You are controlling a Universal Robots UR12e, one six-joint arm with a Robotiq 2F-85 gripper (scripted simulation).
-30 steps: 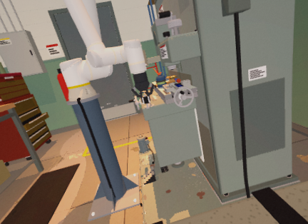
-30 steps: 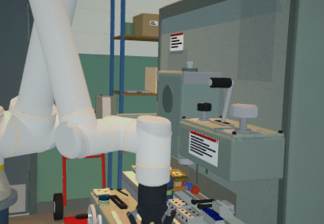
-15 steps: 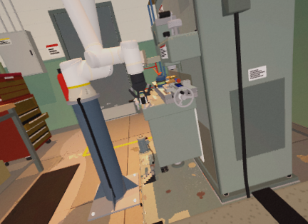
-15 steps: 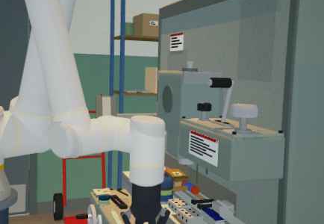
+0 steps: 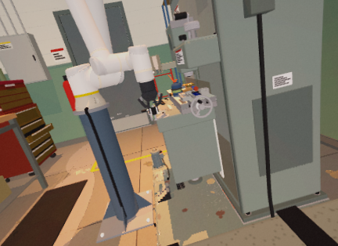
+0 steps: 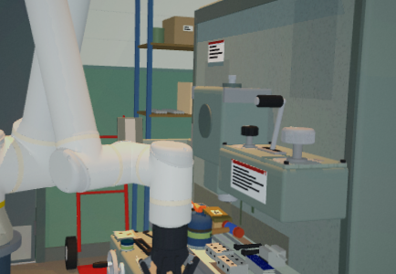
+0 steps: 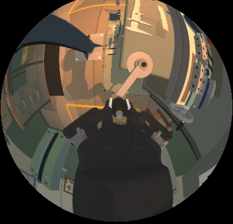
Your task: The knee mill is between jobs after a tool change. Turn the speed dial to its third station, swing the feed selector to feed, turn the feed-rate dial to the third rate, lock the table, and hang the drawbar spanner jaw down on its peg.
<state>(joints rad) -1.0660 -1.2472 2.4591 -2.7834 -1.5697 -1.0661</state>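
Observation:
The table lock lever's knob (image 7: 118,106) is mostly hidden between my fingers; its tan arm (image 7: 130,80) runs from the knob to a round hub (image 7: 140,64) on the front of the mill's knee. I have my gripper (image 7: 119,110) closed on that knob, at the left end of the mill table (image 5: 187,100). Up on the mill head sit the small black speed dial (image 6: 249,131), the black-handled feed selector lever (image 6: 271,105) and the pale feed-rate dial (image 6: 297,137). I cannot make out the drawbar spanner or its peg.
The mill table's front edge and its handwheel (image 7: 182,112) lie just right of my fingers. A vise and loose tooling (image 6: 214,225) crowd the table top. My arm's blue pedestal (image 5: 109,164) stands on the floor to the left, with a red tool cabinet (image 5: 19,129) beyond it.

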